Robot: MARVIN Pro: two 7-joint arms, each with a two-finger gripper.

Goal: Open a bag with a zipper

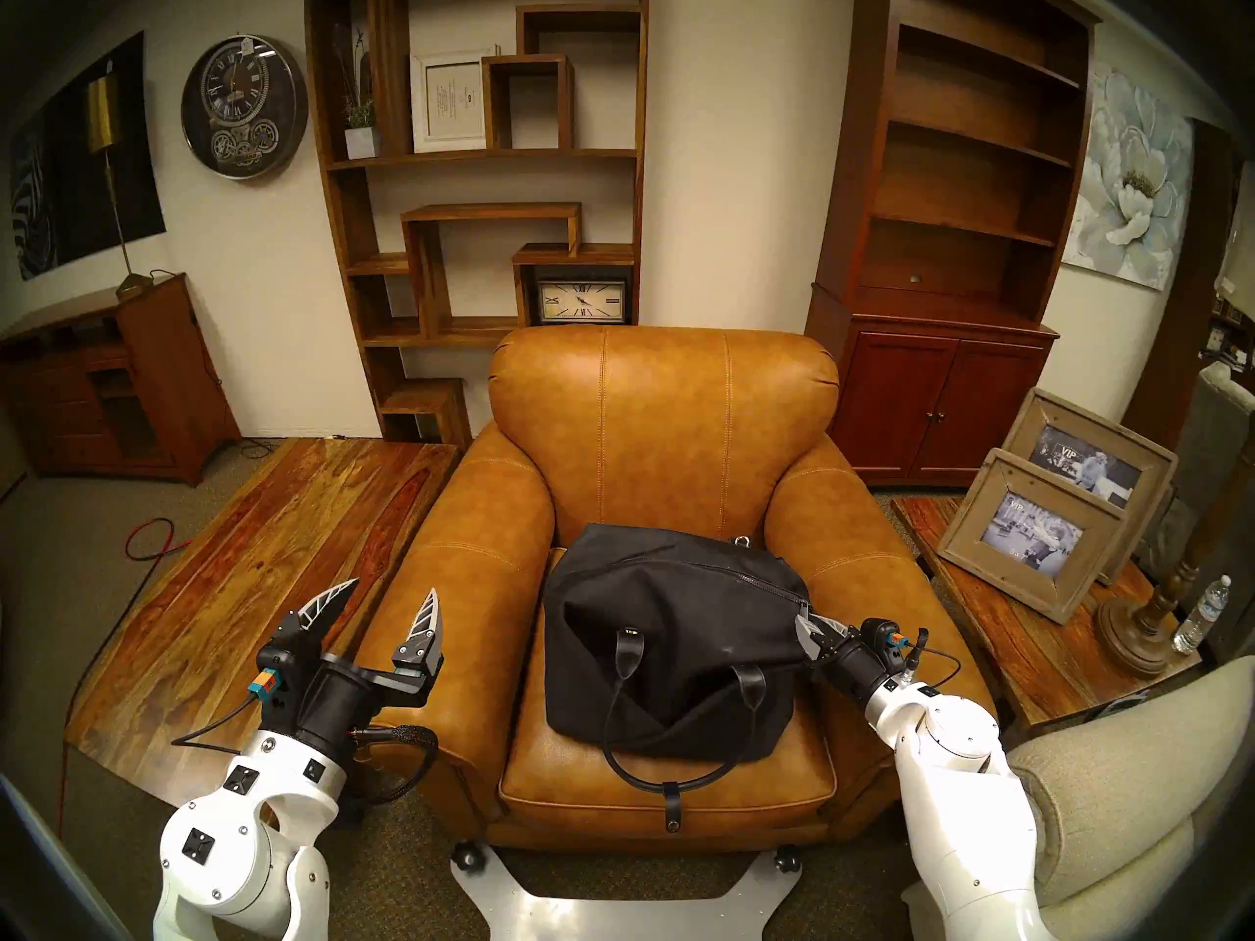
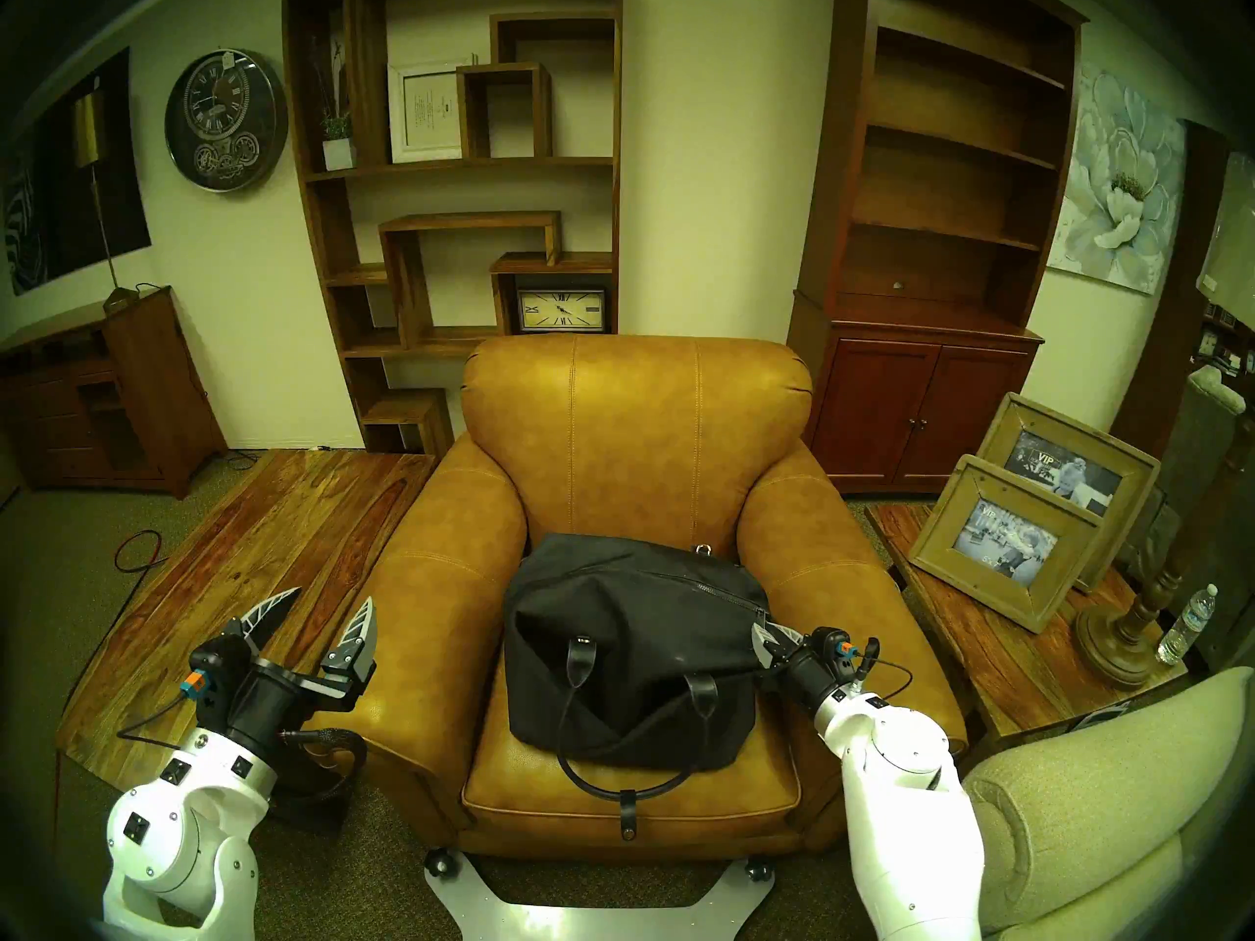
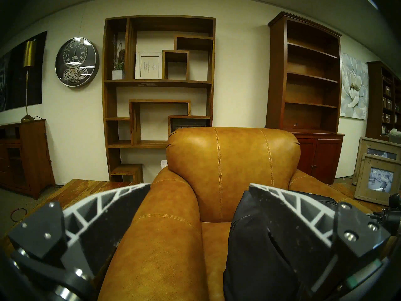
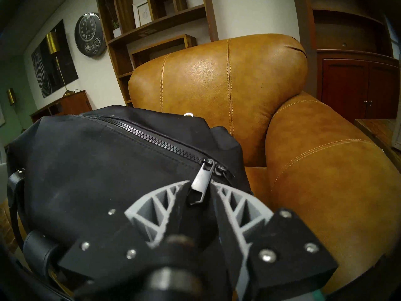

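While right gripper point(image 4: 200, 193) jaws pinch zipper pull point(image 4: 200, 185) at bag point(image 1: 669, 637) edge, left gripper point(image 1: 390, 597) jaws agape.

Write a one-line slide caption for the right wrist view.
Right claw shut on the dark metal zipper pull at the end of the soft black canvas bag on a tan leather armchair.
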